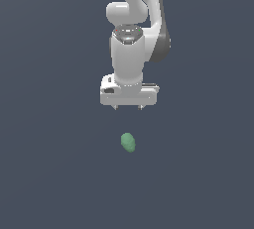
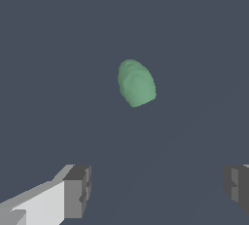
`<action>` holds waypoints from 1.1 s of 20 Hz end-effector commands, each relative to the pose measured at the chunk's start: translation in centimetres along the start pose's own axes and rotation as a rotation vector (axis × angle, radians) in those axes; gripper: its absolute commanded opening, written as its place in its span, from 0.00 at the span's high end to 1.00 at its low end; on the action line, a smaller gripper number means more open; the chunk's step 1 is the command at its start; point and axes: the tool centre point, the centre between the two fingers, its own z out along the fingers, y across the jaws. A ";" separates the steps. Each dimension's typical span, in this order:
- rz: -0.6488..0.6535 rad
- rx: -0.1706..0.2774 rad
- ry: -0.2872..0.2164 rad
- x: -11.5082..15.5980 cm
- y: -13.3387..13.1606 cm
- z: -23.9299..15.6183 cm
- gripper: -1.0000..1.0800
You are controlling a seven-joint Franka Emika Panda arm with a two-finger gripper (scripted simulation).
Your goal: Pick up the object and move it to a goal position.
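The object [image 1: 128, 142] is a small pale green, oval, lumpy blob lying on the flat dark grey surface. In the exterior view my white gripper [image 1: 128, 107] hangs straight above it with a clear gap between. The two short fingertips point down and stand wide apart, so the gripper is open and empty. In the wrist view the object [image 2: 136, 83] lies ahead of the gripper [image 2: 158, 190], apart from both fingers [image 2: 78, 190], and is much narrower than the gap between them.
The dark grey surface [image 1: 49, 173] spreads around the object on every side, with nothing else on it. The white arm [image 1: 134, 20] rises above the gripper at the top of the exterior view.
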 end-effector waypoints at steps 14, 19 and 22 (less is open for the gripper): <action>-0.084 -0.009 -0.006 -0.1 -3.1 -0.2 0.04; -0.112 -0.010 -0.008 0.7 -3.0 0.5 0.04; -0.141 -0.011 -0.010 1.5 -2.7 1.3 0.04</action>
